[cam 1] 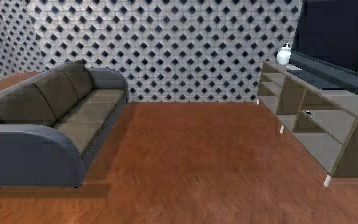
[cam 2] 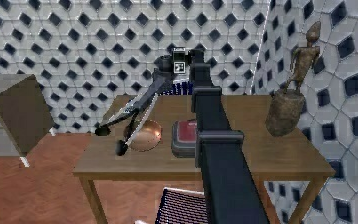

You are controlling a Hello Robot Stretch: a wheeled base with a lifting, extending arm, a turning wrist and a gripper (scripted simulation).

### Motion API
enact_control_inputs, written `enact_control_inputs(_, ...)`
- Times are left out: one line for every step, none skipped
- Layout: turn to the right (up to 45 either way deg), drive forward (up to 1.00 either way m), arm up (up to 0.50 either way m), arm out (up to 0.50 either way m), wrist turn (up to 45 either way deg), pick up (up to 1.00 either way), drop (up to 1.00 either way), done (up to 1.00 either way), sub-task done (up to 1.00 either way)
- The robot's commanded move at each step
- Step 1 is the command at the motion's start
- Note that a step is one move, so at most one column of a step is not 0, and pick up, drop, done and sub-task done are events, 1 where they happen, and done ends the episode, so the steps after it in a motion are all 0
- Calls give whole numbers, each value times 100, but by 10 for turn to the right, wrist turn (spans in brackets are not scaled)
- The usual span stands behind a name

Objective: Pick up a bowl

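Observation:
In the arm side view a small round brownish bowl point(cam 2: 148, 135) sits on a wooden table point(cam 2: 272, 152), left of the arm. The dark arm bar rises over the table's middle to two white marked squares. From there the gripper point(cam 2: 112, 140) reaches down to the left, its thin fingers point(cam 2: 132, 108) ending near the table's left edge, next to the bowl. With the bowl on the table at the fingers, I cannot tell whether the gripper holds anything.
A flat red and dark box point(cam 2: 186, 137) lies right of the bowl, against the arm. A brown statue point(cam 2: 294, 85) stands at the table's right. A wooden cabinet point(cam 2: 17, 115) is at the left. The forward view has a grey sofa point(cam 1: 52, 115), a TV stand point(cam 1: 317, 115) with a TV point(cam 1: 337, 40) and a white vase point(cam 1: 284, 54), and open wood floor between.

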Motion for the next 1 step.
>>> enact_control_inputs(0,0,0,0,450,0,0,0,0)
